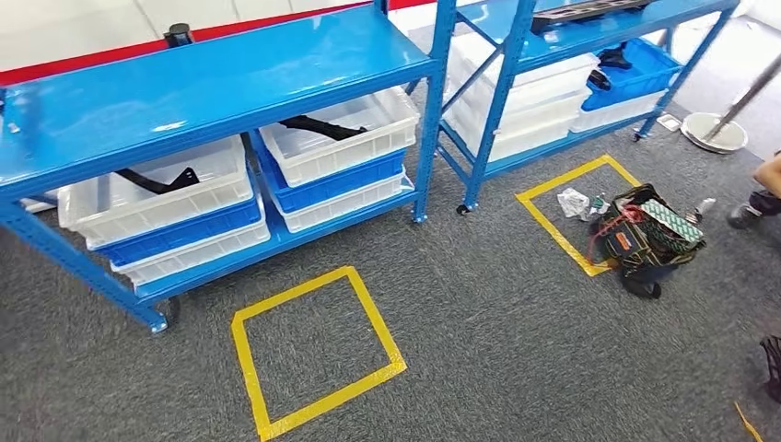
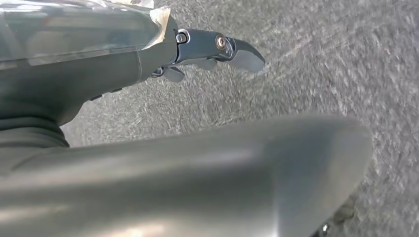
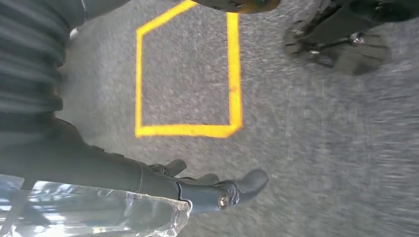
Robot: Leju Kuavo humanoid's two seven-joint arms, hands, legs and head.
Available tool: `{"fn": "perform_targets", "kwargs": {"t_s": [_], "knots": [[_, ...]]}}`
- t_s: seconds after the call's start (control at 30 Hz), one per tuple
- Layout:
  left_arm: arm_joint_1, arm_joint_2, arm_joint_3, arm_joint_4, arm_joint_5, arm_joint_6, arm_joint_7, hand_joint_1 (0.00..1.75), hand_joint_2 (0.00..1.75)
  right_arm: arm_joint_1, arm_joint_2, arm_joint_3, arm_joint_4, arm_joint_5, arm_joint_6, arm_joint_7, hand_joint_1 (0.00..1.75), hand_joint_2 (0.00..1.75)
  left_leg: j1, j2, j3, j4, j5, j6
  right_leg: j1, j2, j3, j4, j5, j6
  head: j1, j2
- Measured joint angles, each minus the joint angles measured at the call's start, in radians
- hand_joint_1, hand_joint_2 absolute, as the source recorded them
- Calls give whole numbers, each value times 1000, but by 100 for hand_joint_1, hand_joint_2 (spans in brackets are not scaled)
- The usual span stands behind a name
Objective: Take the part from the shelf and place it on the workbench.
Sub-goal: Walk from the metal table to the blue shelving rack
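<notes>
Blue steel shelf [image 1: 212, 74] ahead, glossy painted top, angled legs on small castors; lower tier carries stacked translucent white plastic bins over blue ones; the part [image 1: 158, 181], a thin black bent bracket shape, lies in the left white bin [image 1: 138, 198]; a second black part [image 1: 322, 127] of the same kind lies in the right white bin [image 1: 345, 138]; second blue shelf [image 1: 589, 37] beside it, more white and blue bins; floor is coarse grey carpet [image 1: 479, 313], flecked texture; two yellow tape squares on it, nearer square [image 1: 241, 350] in front of the first shelf, farther square [image 1: 539, 216] partly under a dark tool bag [image 1: 645, 241] stuffed with cables and packets; round white pole base [image 1: 714, 132] far right. My left hand [image 2: 207, 54] hangs over carpet, dark smooth fingers [image 2: 247, 57] extended, holding nothing; thick grey thumb blurred in the foreground. My right hand [image 3: 207, 187] also over carpet near a yellow tape square [image 3: 232, 74], fingers [image 3: 252, 180] loosely apart, nothing in it; clear crinkled plastic film wraps both wrists.
</notes>
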Motion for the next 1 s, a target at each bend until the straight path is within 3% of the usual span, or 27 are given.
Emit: {"fn": "perform_targets", "kwargs": {"t_s": [0.07, 0.1, 0.13, 0.2, 0.23, 0.3, 0.33, 0.37, 0.4, 0.47, 0.5, 0.53, 0.57, 0.6, 0.63, 0.7, 0.77, 0.9, 1.0], "knots": [[-1, -1, 0, 0, 0, 0, 0, 0, 0, 2, -1, 0, 0, 1, 1, 1, 0, 175, 1, -31, -4, 1, 3, 1, -3, 23, -60, 124, -42, 1, 1, 0], [0, -1, 0, 0, 0, 0, 0, 0, 0, 3, -1, 0, 0, 3, 2, 2, 0, 175, 2, -46, -5, 1, 4, 0, -6, 25, -71, 142, -42, 7, 1, 0], [2, -2, 0, 0, 0, 0, 0, 0, 0, 3, -1, 0, 0, 4, 4, 3, 0, 175, 3, -61, -5, 2, 5, -2, -9, 28, -61, 116, -24, 18, 1, 0], [3, -4, 0, 0, 1, 0, 0, 0, 0, 1, -2, 0, 0, 7, 6, 4, 0, 175, 7, -90, -6, 6, 6, -11, -21, 55, -1, -24, 38, 42, 2, 0], [2, -4, 0, 0, 1, 1, 0, 0, 0, 0, -2, 0, 0, 8, 8, 5, 0, 175, 7, -103, -8, 10, 5, -18, -24, 71, 26, -88, 63, 46, 3, 0], [2, -3, 0, 0, 2, 1, 0, 0, 0, -4, -1, 0, 0, 9, 10, 6, 0, 175, 5, -122, -14, 14, 5, -32, -25, 89, 49, -144, 81, 36, 4, 0], [3, -3, 0, 0, 2, 1, 0, 0, 0, -6, 0, 0, 0, 9, 10, 7, 0, 175, 6, -130, -16, 13, 7, -38, -21, 79, 51, -144, 83, 26, 4, 0], [5, -2, 0, 0, 2, 1, 0, 0, 0, -7, 0, 0, 0, 10, 10, 7, 0, 131, 8, -135, -18, 11, 9, -44, -22, 69, 52, -144, 86, 17, 3, 0], [7, -2, 0, 0, 2, 1, 0, 0, 0, -8, 0, 0, 0, 10, 10, 8, 0, 87, 8, -121, -22, 16, 5, -48, -23, 60, 54, -146, 89, 10, 2, 0], [8, -1, 0, 0, 2, 2, 0, 0, 0, -8, 1, 0, 0, 11, 11, 7, 0, 0, 8, -64, -52, 80, -36, -55, -26, 41, 55, -148, 93, -5, -4, 0], [7, -1, 0, 0, 2, 2, 0, 0, 0, -7, 1, 0, 0, 11, 11, 6, 0, 0, 6, -32, -80, 140, -71, -57, -23, 32, 54, -148, 93, -9, -6, 0], [6, -2, 0, 0, 2, 2, 0, 0, 0, -5, 1, 0, 0, 10, 12, 4, 0, 0, 6, -15, -113, 211, -105, -59, -20, 22, 53, -148, 92, -12, -9, 0], [6, -2, 0, 0, 1, 1, 0, 0, 0, -3, 1, 0, 0, 9, 13, 1, 0, 0, 7, -9, -140, 268, -127, -60, -17, 12, 51, -147, 91, -13, -8, 0], [7, -2, 0, 0, 1, 1, 0, 0, 0, -2, 1, 0, 0, 6, 13, -2, 0, 0, 7, -7, -151, 293, -129, -59, -16, 5, 50, -147, 91, -13, -8, 0], [8, -2, 0, 0, 0, 1, 0, 0, 0, -2, 1, -2, 0, 0, 13, -7, 0, 0, 6, -6, -139, 276, -111, -57, -15, -1, 51, -147, 91, -13, -9, 0], [9, -1, 0, 0, 0, 2, 0, 0, 0, -3, 3, -9, 0, -22, 9, -22, 0, 0, 5, -1, -68, 151, -48, -48, -14, -6, 54, -147, 90, -13, -9, 0], [7, 0, 0, -1, 0, 2, 0, 0, 0, -4, 6, -28, 0, -63, -4, -44, 0, 0, 0, 8, -10, 46, -19, -38, -8, -9, 54, -146, 88, -10, -8, 0], [7, -2, 1, 0, 2, 7, 0, 0, 0, -2, 9, -106, 0, -169, -38, -101, 0, 0, -10, 10, 1, 18, -17, -42, 3, -12, 44, -142, 81, -10, -7, 0], [7, -1, 1, -1, 5, 11, 0, 0, 0, -1, 11, -149, -1, -191, -45, -115, 0, 0, -16, 9, 0, 18, -17, -34, -2, -12, 44, -147, 85, -3, -8, 0]]}}
